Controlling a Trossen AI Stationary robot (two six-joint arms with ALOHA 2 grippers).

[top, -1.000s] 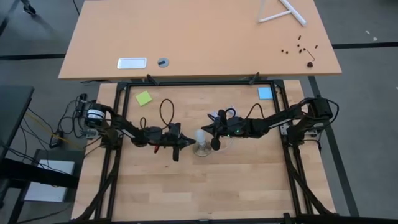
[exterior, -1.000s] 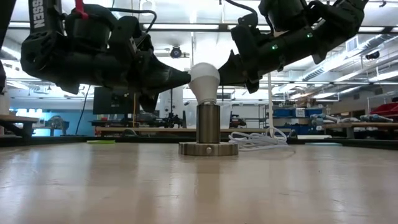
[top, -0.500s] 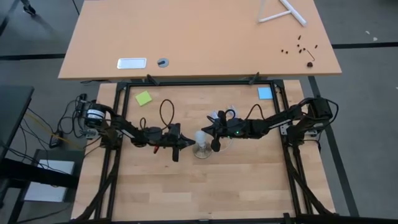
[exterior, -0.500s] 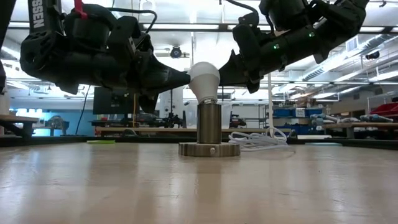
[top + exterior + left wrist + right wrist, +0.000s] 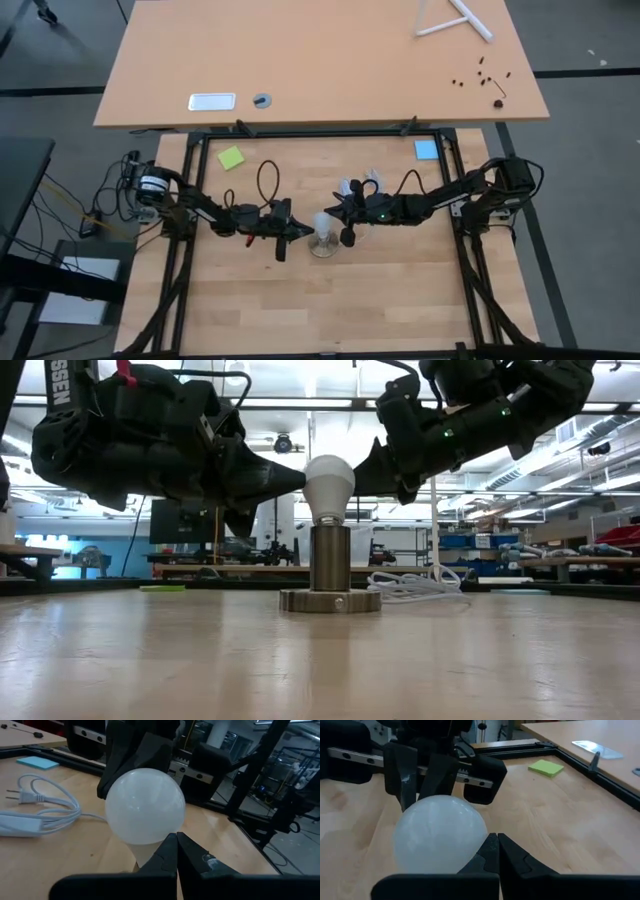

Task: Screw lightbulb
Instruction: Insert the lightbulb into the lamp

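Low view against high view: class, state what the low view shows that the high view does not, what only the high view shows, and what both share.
Only the low view shows the lightbulb standing upright in the metal socket, with the socket's column and round base in profile and the room behind.

Only the high view shows the second table beyond.

Both show the left gripper and right gripper pressed against opposite sides of the bulb, each with fingers closed to a point, the white cord, the green sticky note, and the blue sticky note.
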